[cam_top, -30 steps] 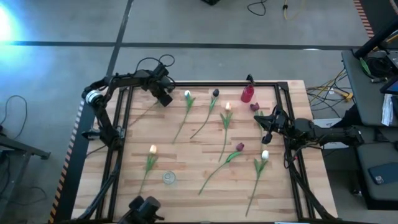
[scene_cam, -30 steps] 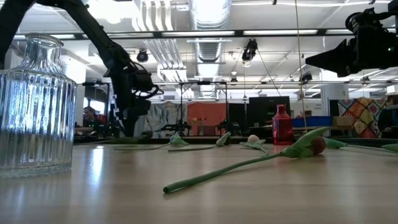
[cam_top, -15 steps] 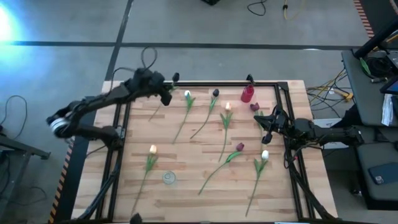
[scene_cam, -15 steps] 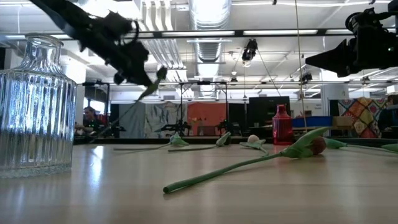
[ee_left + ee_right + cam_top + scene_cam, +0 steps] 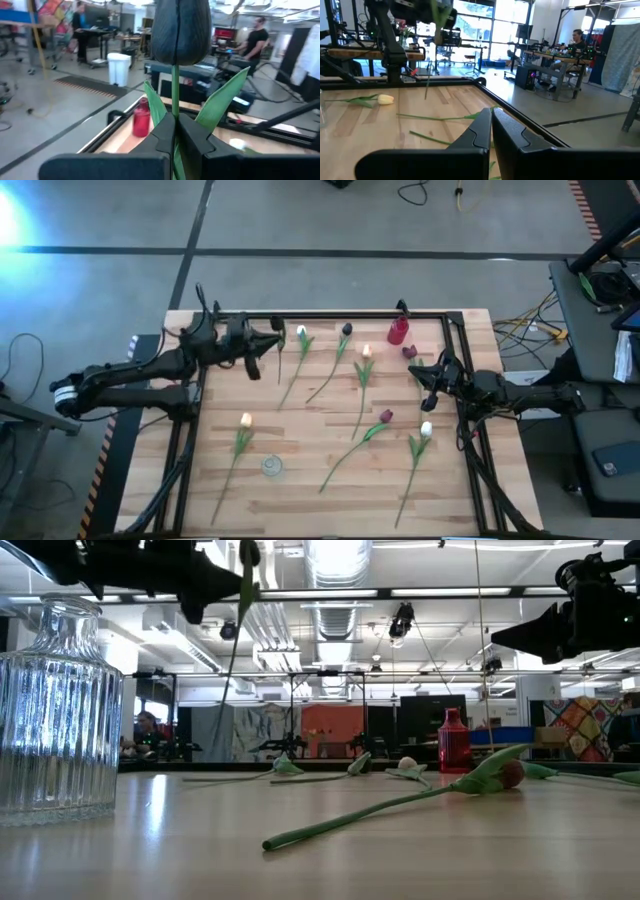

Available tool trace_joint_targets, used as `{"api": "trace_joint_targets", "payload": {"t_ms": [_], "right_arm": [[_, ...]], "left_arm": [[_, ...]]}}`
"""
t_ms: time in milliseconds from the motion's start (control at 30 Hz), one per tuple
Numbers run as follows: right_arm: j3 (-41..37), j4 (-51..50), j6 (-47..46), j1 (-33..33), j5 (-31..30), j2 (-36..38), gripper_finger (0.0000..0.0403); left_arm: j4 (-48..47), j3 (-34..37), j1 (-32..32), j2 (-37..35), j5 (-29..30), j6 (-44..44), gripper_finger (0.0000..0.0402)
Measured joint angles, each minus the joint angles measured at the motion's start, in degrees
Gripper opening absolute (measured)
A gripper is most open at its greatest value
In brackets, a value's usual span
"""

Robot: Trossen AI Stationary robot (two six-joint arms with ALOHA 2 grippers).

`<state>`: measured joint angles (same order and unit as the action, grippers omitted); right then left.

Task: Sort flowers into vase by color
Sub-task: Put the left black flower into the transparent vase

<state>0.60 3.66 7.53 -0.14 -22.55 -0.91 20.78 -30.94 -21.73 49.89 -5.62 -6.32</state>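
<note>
Wooden worktop (image 5: 320, 480) fills our overhead view, with tulips (image 5: 362, 370) lying scattered across it, a clear vase (image 5: 58, 710) near the front edge and a red bottle (image 5: 398, 330) at the back. Our left fingers (image 5: 175, 132) are clamped on a dark tulip (image 5: 180, 30), held above the back-left corner. Our right fingers (image 5: 490, 125) sit closed, empty, at the right side.

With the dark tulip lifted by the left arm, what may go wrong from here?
The left claw pinches only the thin stem of the dark tulip, so it may twist or slip. The long stem hangs free and may miss the narrow neck of the red vase. The clear vase is the wrong target.
</note>
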Motion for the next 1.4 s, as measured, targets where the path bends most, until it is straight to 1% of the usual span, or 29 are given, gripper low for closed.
{"api": "trace_joint_targets", "payload": {"t_ms": [167,267,400,500,600,700,800,933,1067,1233,1400], "right_arm": [[0.0,0.0,0.0,0.0,0.0,0.0,0.0009],[0.0,0.0,0.0,0.0,0.0,0.0,0.0009],[0.0,0.0,0.0,0.0,0.0,0.0,0.0009],[0.0,0.0,0.0,0.0,0.0,0.0,0.0009],[0.0,0.0,0.0,0.0,0.0,0.0,0.0009],[0.0,0.0,0.0,0.0,0.0,0.0,0.0009],[0.0,0.0,0.0,0.0,0.0,0.0,0.0009],[0.0,0.0,0.0,0.0,0.0,0.0,0.0009],[0.0,0.0,0.0,0.0,0.0,0.0,0.0009],[0.0,0.0,0.0,0.0,0.0,0.0,0.0009],[0.0,0.0,0.0,0.0,0.0,0.0,0.0009]], "left_arm": [[2.3,0.0,6.2,-0.5,0.7,2.4,0.0000],[7.1,0.0,10.2,-0.1,0.8,2.5,0.0000],[13.3,0.0,17.2,1.3,1.0,4.0,0.0000],[16.9,0.0,22.8,2.4,5.1,4.4,0.0000],[17.1,0.0,28.3,3.0,8.8,5.4,0.0000],[14.8,-0.5,33.3,2.4,12.8,5.8,0.0000],[10.8,-1.8,36.9,1.4,16.5,6.0,0.0000],[1.5,-5.3,40.9,0.3,22.7,5.9,0.0000],[-7.0,-9.8,45.3,0.8,29.8,5.9,0.0000],[-9.9,-15.7,51.1,3.4,36.1,6.2,0.0000],[-12.0,-22.7,57.5,7.6,45.5,8.0,0.0000]]}}
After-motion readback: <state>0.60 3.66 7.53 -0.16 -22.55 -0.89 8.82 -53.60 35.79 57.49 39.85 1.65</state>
